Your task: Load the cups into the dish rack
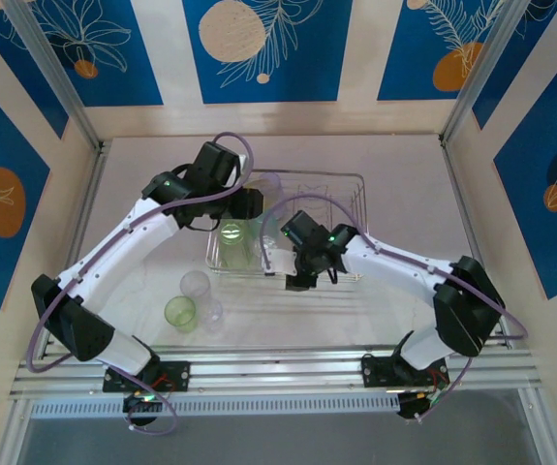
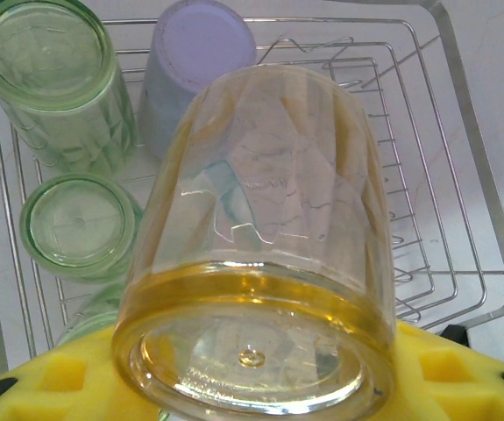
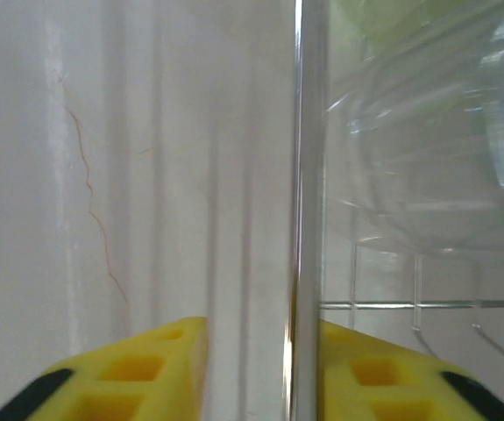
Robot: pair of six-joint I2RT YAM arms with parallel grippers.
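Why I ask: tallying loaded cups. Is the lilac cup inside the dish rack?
Yes, the lilac cup stands upside down inside the dish rack, beside green cups.

The silvery wire rack sits mid-table. Inside it a green cup, a second green cup and a lilac cup stand upside down. An amber cup hangs tilted over them, mouth toward the rack. A clear cup sits just inside the rim wire. Near the rack, on the table, another clear cup and a third green cup stand upright, side by side.
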